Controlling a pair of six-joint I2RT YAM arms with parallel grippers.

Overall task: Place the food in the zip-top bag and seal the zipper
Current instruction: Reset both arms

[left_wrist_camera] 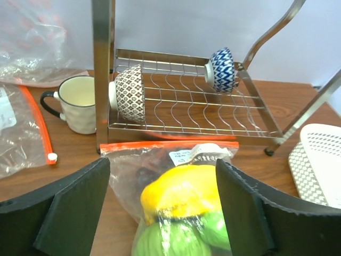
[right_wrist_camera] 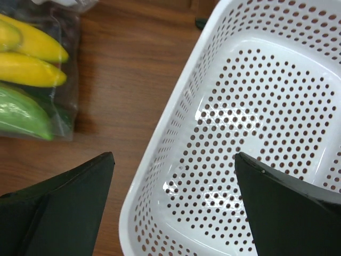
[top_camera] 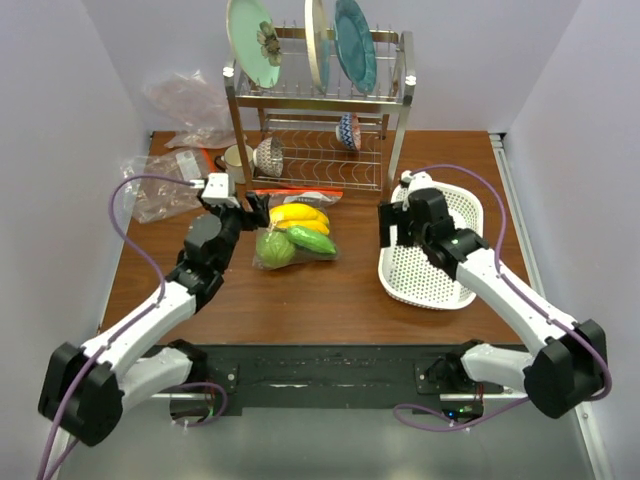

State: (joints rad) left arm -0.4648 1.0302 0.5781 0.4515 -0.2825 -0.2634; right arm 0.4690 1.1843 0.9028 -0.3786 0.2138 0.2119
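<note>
Far left: a spare labelled bag and a mug lie beside the dish rack. The left gripper hangs over the zip-top bag, jaws spread, holding nothing. The bag lies mid-table before the rack (zipper toward it), with bananas and cabbage inside. The right gripper, jaws spread and empty, is over the white basket rim.
</note>
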